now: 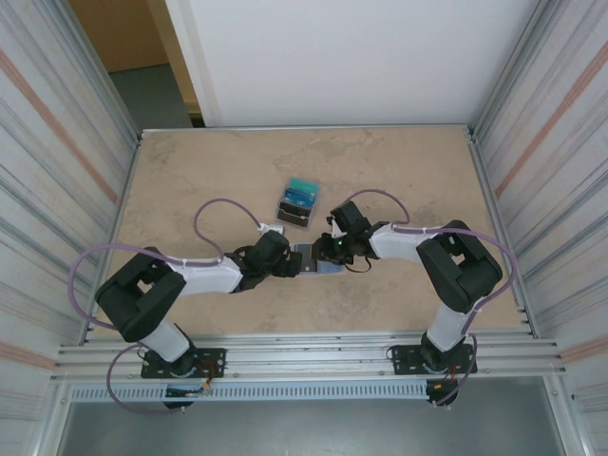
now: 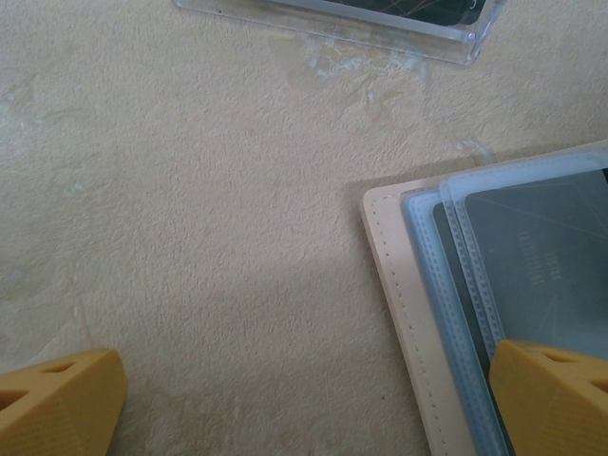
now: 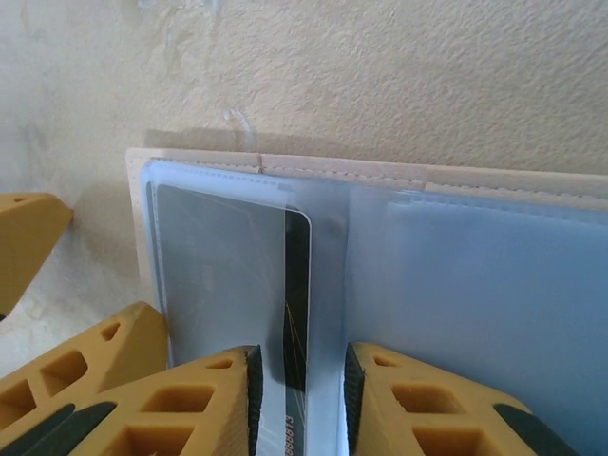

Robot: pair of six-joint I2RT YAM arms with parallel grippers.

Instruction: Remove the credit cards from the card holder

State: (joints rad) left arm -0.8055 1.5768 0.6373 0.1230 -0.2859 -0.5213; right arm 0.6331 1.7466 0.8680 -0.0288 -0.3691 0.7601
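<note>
Narrowed to a slim gap, the right claw (image 3: 299, 353) points down onto the open card holder (image 3: 475, 285). Its yellow fingers (image 3: 209, 404) stand on either side of a dark card (image 3: 297, 285) that sticks partway out of a clear sleeve. Whether the pads actually pinch that card I cannot tell. The holder lies flat beneath this claw, pale blue face up, with its tan stitched border on the far side of the fingers.

Facing it, the left claw (image 2: 304, 404) is spread wide. One finger is over bare table and the other is over the holder's near corner.

Just beyond both claws, apart from the holder, a clear box (image 1: 285, 211) holds the credit cards (image 1: 298, 195) in teal, blue and dark.

Under everything is a beige tabletop (image 1: 408, 171), mottled like stone and faintly scuffed near the box. Corrugated metal walls (image 1: 47, 152) rise on both outer sides of the arms. A white panel (image 1: 361, 57) closes the far end, and aluminium rails (image 1: 304, 356) run behind the claws at the arm bases.
</note>
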